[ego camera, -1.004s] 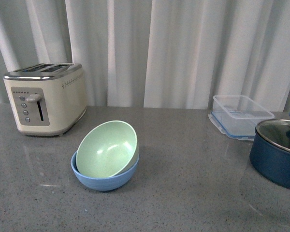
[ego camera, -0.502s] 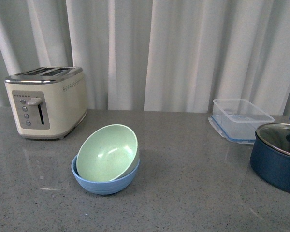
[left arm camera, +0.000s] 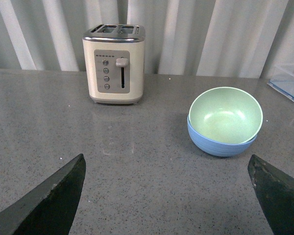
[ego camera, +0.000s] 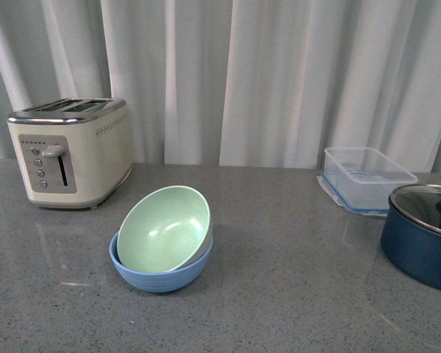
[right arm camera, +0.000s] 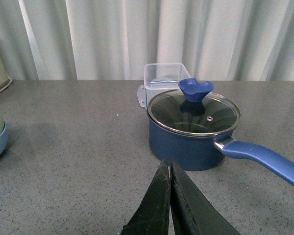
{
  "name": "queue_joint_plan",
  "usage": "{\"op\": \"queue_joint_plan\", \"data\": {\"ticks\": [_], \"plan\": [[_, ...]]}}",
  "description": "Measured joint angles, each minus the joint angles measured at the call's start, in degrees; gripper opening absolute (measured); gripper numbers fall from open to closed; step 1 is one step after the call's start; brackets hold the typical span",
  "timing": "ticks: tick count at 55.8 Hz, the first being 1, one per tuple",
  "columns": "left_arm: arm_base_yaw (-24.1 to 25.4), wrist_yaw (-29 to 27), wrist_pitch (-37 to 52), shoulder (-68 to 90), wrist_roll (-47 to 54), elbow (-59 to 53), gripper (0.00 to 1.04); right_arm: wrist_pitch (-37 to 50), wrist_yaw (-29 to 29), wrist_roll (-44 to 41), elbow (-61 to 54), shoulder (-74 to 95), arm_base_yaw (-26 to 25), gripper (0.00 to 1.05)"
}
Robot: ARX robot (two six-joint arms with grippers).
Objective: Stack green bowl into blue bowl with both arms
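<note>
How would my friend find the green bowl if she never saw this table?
Start at the cream toaster on the grey counter's left side. Just in front of it, to its right, sit two stacked bowls. The green bowl is the pale mint one, resting tilted inside the blue bowl.

Grey counter (ego camera: pixel 294 265), toaster (ego camera: pixel 70 151), blue bowl (ego camera: pixel 160 273), container (ego camera: pixel 367 176), pot (ego camera: pixel 420 234)

bowls (ego camera: pixel 162 243): mid-counter, open counter (ego camera: pixel 294 294) all round
toaster (ego camera: pixel 70 151): behind-left, near the bowls
pot (ego camera: pixel 419 235), clear container (ego camera: pixel 367 176): far right, close together
</note>
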Motion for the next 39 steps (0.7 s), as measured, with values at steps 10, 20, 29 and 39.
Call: {"op": "queue_joint_plan", "data": {"ticks": [10,20,29,39], "plan": [[0.0,0.0,0.0,0.0,0.0,0.0,0.98,-5.22,0.0,0.0,0.0,-5.42,0.0,0.01],[0.0,0.0,0.0,0.0,0.0,0.0,0.98,-9.62,0.0,0.0,0.0,-10.01,0.0,0.01],[0.0,0.0,0.0,0.0,0.0,0.0,0.98,-12.94,0.0,0.0,-0.02,-13.44,0.0,0.01],[0.0,0.0,0.0,0.0,0.0,0.0,0.98,-16.94,-0.02,0.0,-0.02,-17.44,0.0,0.01]]}}
